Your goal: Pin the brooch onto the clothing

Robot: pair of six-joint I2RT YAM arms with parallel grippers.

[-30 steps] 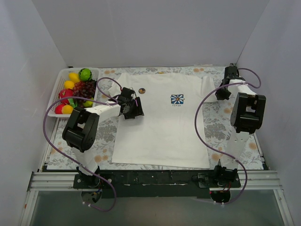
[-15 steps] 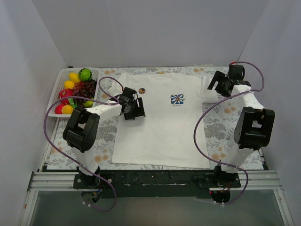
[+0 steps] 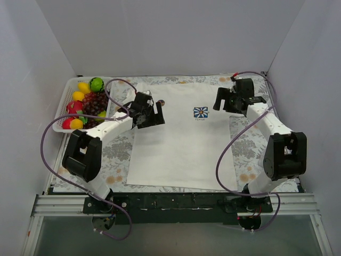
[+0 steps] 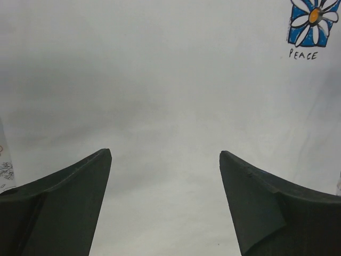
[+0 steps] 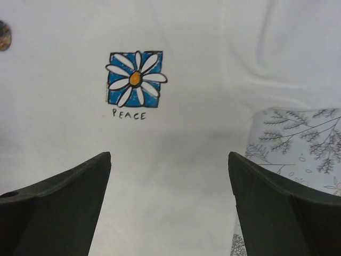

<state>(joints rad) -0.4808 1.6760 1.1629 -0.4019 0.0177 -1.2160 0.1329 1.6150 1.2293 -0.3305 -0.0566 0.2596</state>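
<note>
Brooch [image 5: 3, 35] lies on the T-shirt [image 3: 181, 144], well left of the logo [image 5: 136, 79], near your left jaws; left jaws and right jaws both gape wide, holding nothing; expect it light, stiff, slippery; pinch its rim; the soft fabric will likely bunch.

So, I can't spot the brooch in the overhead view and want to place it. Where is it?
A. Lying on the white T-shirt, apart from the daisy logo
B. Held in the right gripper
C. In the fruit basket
A: the right wrist view shows the brooch lying on the white T-shirt, apart from the daisy logo, and the right gripper is open and empty.
</note>
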